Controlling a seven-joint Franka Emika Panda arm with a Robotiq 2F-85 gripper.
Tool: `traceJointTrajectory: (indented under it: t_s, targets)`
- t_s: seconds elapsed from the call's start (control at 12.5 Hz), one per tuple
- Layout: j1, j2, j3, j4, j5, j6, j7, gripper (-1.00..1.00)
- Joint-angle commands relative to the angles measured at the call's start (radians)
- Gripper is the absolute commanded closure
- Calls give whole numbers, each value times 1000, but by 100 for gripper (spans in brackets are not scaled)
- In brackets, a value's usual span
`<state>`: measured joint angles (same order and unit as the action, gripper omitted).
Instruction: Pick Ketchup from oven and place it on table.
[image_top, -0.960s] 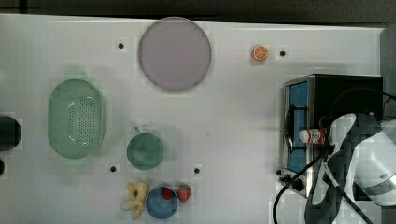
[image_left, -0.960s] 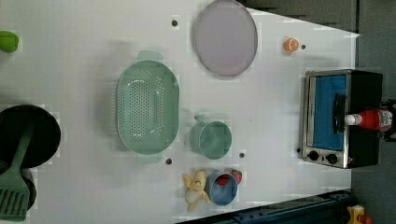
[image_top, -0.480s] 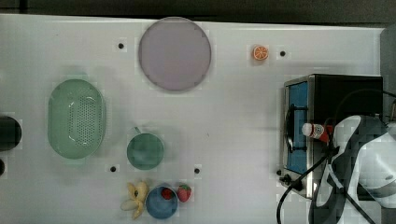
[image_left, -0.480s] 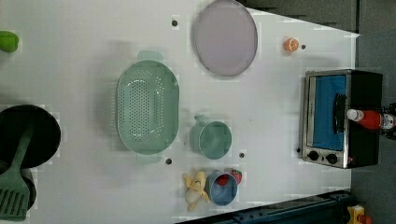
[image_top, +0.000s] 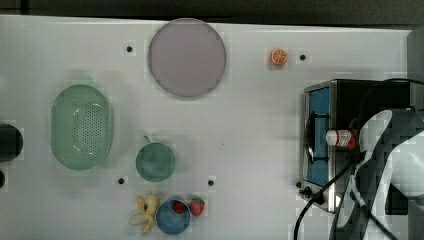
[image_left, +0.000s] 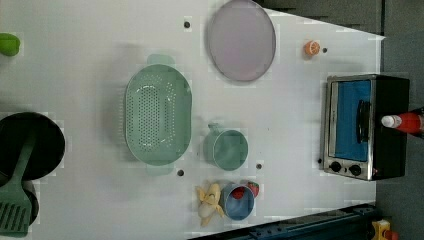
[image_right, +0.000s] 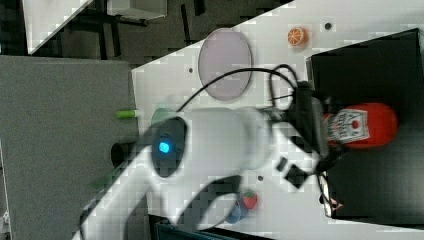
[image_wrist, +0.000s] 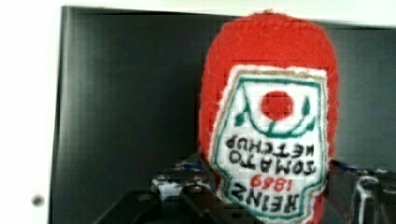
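Observation:
The Ketchup (image_top: 340, 138), a red bottle with a white cap and a white-and-red label, is over the black top of the oven (image_top: 372, 97). Its cap points toward the oven's blue glass door. My gripper (image_top: 356, 142) is shut on the bottle around its label. In the wrist view the fingers (image_wrist: 187, 189) flank the label of the Ketchup (image_wrist: 268, 116) in front of the oven (image_wrist: 130, 102). The right view shows the gripper (image_right: 324, 131) on the Ketchup (image_right: 362, 125), above the oven (image_right: 372, 190). The left view has the Ketchup (image_left: 406, 122) over the black top of the oven (image_left: 350, 100).
On the table (image_top: 250, 125) sit a purple plate (image_top: 186, 57), a green colander (image_top: 81, 126), a teal cup (image_top: 155, 161), a blue bowl (image_top: 172, 217) holding a strawberry, a banana (image_top: 144, 214) and an orange slice (image_top: 279, 56). A black cable (image_top: 320, 200) hangs by the oven's front corner.
The jaws have closed on the Ketchup. The bottle and arm have shifted a little toward the top view's right and upward, away from the oven's door side.

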<state>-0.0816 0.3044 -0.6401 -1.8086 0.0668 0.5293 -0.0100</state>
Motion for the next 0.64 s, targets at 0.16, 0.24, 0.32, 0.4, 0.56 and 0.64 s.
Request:
traceJointTrajectory:
  t_s: [0.16,0.24,0.32,0.4,0.56,0.64]
  targets:
    - [106,-172,70,204,20,-254,-77,-29]
    - [124,-196,100,220,20,-316,-77,-29]
    - [141,-222,136,221,20,-359,-77,-29]
    - [156,-245,175,220,20,-383,-77,-29]
    - [178,-272,264,215,19,-390,-76,-29]
    - [185,-273,311,215,16,-390,-76,-29]
